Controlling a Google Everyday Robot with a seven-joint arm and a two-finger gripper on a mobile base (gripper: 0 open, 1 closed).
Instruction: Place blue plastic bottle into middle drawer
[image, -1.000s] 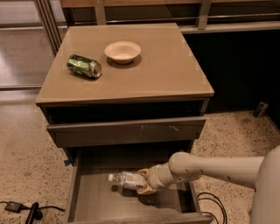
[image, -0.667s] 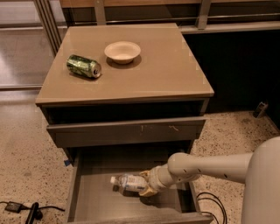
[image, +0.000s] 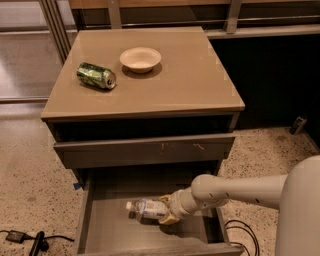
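Note:
The blue plastic bottle (image: 144, 210), clear with a pale label and a white cap pointing left, lies on its side low inside the open middle drawer (image: 107, 232). My gripper (image: 167, 212) reaches in from the right on a white arm. Its yellowish fingers (image: 165, 202) are opening around the bottle's right end.
A dented green can (image: 96, 75) and a pale bowl (image: 140, 58) sit on the cabinet top (image: 190, 85). The drawer above, with a scratched grey front (image: 145, 150), is slightly open and overhangs the middle drawer. Cables lie on the floor at left (image: 30, 239) and right (image: 235, 231).
The gripper and the bottle have barely moved. Nothing else has moved.

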